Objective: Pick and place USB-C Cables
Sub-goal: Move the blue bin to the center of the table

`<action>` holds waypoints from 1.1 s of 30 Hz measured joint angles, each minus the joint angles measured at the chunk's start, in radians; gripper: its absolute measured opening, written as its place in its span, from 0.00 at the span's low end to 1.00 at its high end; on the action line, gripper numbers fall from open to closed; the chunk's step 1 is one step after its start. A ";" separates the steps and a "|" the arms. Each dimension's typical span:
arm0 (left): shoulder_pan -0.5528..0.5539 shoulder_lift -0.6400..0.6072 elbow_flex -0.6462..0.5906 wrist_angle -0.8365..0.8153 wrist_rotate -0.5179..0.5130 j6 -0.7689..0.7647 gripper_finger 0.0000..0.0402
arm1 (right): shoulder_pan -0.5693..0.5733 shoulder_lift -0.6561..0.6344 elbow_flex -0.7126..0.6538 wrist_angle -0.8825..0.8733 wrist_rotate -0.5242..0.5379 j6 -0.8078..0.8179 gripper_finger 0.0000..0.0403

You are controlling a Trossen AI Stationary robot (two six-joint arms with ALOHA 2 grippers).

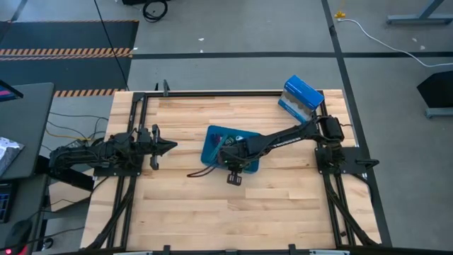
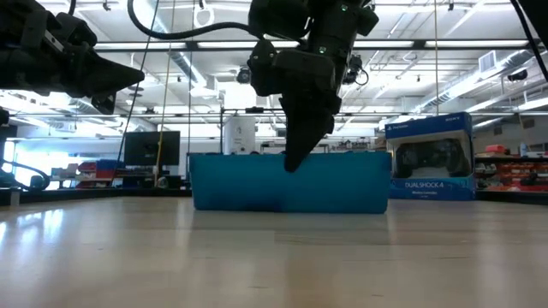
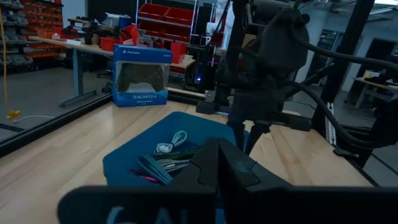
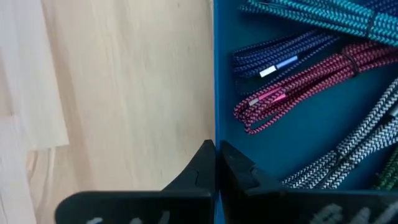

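Several coiled USB-C cables lie in the blue tray (image 1: 212, 138). My right wrist view shows the teal (image 4: 323, 15), purple (image 4: 280, 59), magenta (image 4: 298, 84) and grey (image 4: 348, 155) cables on the tray floor, and a dark green one (image 4: 388, 171) at the picture's edge. A pale cable (image 3: 174, 142) shows in the left wrist view. My right gripper (image 4: 216, 152) is shut and points down at the tray's near wall (image 4: 214, 74), beside the cables. In the low view its tip (image 2: 293, 162) hangs in front of the tray (image 2: 240, 184). My left gripper (image 1: 168, 146) waits shut, left of the tray. My right gripper comes from above with shut fingertips right at the tray's near wall (image 4: 214, 124). I cannot tell whether they touch the wall. It holds no cable.
A blue-and-white controller box (image 1: 301, 95) stands at the table's far right corner, behind the tray. A thin dark cord (image 1: 202, 172) of my right arm loops in the air by the tray's near left corner. Bare wood (image 1: 212, 212) spreads toward the near edge.
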 joint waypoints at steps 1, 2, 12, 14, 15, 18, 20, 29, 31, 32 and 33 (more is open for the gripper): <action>0.000 0.000 0.000 0.000 0.000 0.000 0.01 | 0.003 0.000 0.000 0.000 0.000 -0.012 0.01; 0.000 0.000 0.000 0.000 0.000 0.000 0.01 | 0.006 0.000 0.000 -0.001 0.001 -0.023 0.01; 0.000 0.000 0.000 0.000 0.000 0.000 0.01 | 0.047 -0.002 0.002 -0.064 -0.004 -0.151 0.01; 0.000 0.000 0.000 0.000 0.000 0.000 0.01 | 0.047 -0.002 0.002 -0.063 -0.004 -0.151 0.01; 0.000 0.000 0.000 0.000 0.000 0.000 0.01 | 0.047 -0.002 0.002 -0.063 -0.004 -0.151 0.01; 0.000 0.000 0.000 0.000 0.000 0.000 0.01 | 0.047 -0.002 0.002 -0.064 -0.003 -0.151 0.01; 0.000 0.000 0.000 0.000 0.000 0.000 0.01 | 0.047 -0.002 0.001 -0.063 -0.003 -0.152 0.01; 0.000 0.000 0.000 -0.003 0.000 0.000 0.01 | 0.047 0.007 -0.003 -0.043 -0.008 -0.154 0.14; 0.000 0.000 0.000 -0.005 0.000 0.000 0.01 | 0.048 0.007 0.005 -0.040 -0.008 -0.159 0.20; 0.000 0.000 0.000 -0.006 0.000 0.000 0.01 | 0.048 0.005 0.010 -0.033 -0.008 -0.162 0.23; 0.000 0.000 0.000 -0.006 0.000 0.000 0.01 | 0.048 0.004 0.013 -0.034 -0.008 -0.166 0.25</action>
